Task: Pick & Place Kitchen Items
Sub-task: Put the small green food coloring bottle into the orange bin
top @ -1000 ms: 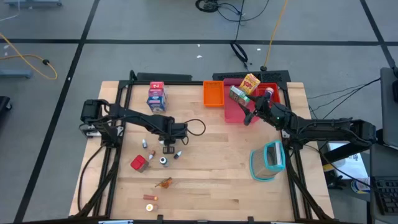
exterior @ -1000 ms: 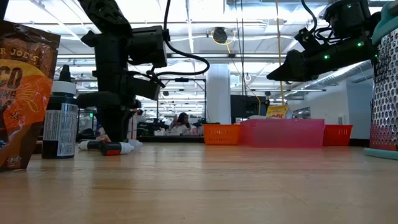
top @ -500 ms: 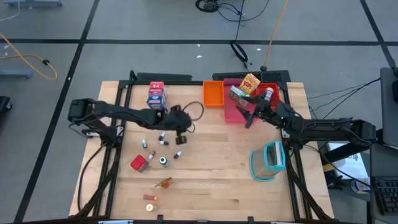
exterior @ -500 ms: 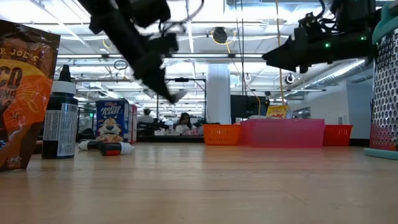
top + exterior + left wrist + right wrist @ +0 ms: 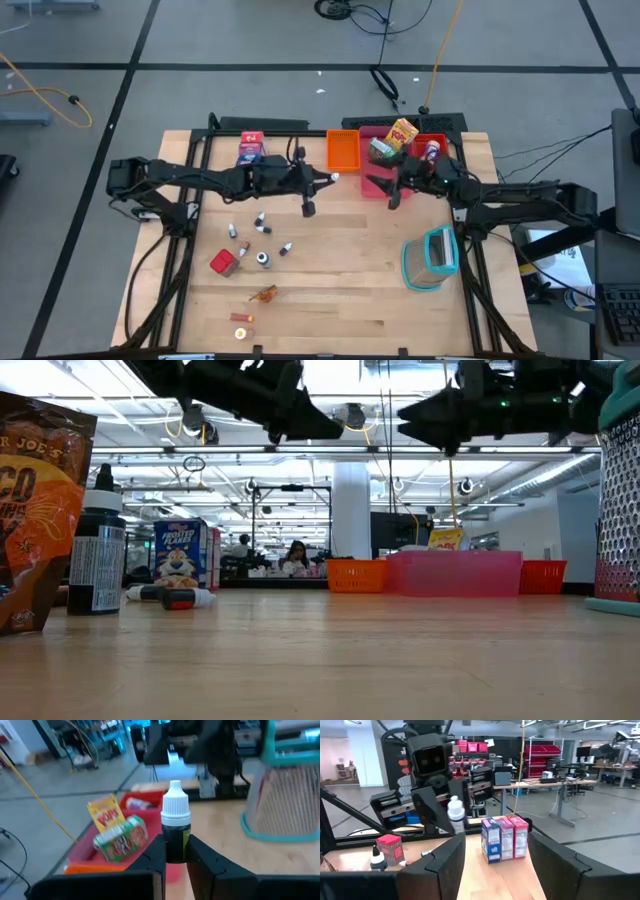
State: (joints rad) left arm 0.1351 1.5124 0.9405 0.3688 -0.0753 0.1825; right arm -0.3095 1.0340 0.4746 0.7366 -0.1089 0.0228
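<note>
The left pincer (image 5: 175,857) pinches a small dark bottle with a white cap (image 5: 175,827), carrying it in the air above the surface (image 5: 350,290) near the orange tray (image 5: 342,150). The right pincer (image 5: 495,865), fingers spread and holding nothing, hovers beside the pink tray (image 5: 375,178), tip facing the left one. The remaining small items (image 5: 262,240) lie scattered on the surface's left half.

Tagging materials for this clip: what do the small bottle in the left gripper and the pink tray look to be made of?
The small bottle looks like glossy dark plastic or glass, which one is unclear, with a matte white plastic cap. The left gripper pinches its body. The pink tray seems translucent plastic: light passes through its walls.
</note>
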